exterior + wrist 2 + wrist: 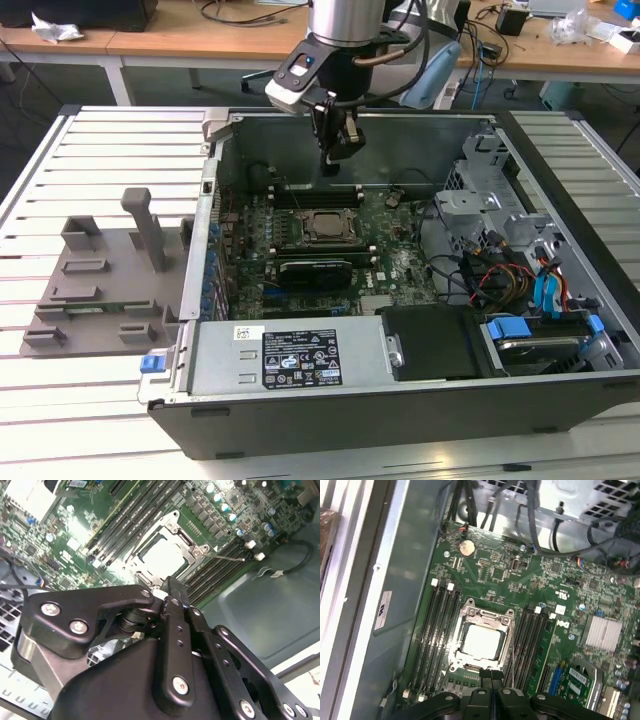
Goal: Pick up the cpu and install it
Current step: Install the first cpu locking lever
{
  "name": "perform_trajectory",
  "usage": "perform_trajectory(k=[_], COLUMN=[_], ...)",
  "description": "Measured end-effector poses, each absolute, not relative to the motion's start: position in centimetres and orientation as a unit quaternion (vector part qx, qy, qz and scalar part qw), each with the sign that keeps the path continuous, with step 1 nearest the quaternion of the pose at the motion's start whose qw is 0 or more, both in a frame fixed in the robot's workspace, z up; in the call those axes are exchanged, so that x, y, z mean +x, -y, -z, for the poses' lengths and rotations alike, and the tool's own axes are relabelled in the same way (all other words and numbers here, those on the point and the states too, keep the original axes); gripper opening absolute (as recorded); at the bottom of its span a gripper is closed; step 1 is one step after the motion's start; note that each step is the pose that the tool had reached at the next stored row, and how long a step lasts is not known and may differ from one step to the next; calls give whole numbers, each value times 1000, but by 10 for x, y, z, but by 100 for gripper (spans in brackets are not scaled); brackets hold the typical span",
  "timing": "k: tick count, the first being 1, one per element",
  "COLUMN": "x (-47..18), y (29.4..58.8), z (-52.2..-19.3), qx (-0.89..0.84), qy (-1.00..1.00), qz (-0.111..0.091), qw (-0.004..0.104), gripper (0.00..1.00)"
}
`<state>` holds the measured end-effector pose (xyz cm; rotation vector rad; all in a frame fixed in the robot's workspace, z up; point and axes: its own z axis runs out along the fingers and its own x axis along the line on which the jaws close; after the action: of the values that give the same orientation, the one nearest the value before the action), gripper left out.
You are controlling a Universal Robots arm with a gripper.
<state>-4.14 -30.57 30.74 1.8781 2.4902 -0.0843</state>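
Note:
The cpu (pixel 324 226) lies flat inside the metal socket frame (pixel 465 617) on the green motherboard (pixel 400 262), and its silvery top shows in both wrist views (pixel 480 643) (pixel 163 558). My gripper (pixel 338 152) hangs above the board, over the far side of the socket and clear of the chip. The black fingers (pixel 486 676) are pressed together with nothing between them, and in the second wrist view their tips (pixel 171 586) sit just off the socket's edge.
The open computer case (pixel 215 200) lies on a slatted white table. Memory slots (pixel 436 630) flank the socket. A drive cage and bundled cables (pixel 500 270) fill the exterior view's right of the case. A grey fixture (pixel 100 290) stands on the exterior view's left.

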Motion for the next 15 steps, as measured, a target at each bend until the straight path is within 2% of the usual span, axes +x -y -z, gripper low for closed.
perform_trajectory(k=[2,15], x=[-41,-41], y=[306,306], z=[-307,-307], qx=[596,554], qy=[-803,-832], qz=[17,17], qw=[3,4], gripper=[11,11])
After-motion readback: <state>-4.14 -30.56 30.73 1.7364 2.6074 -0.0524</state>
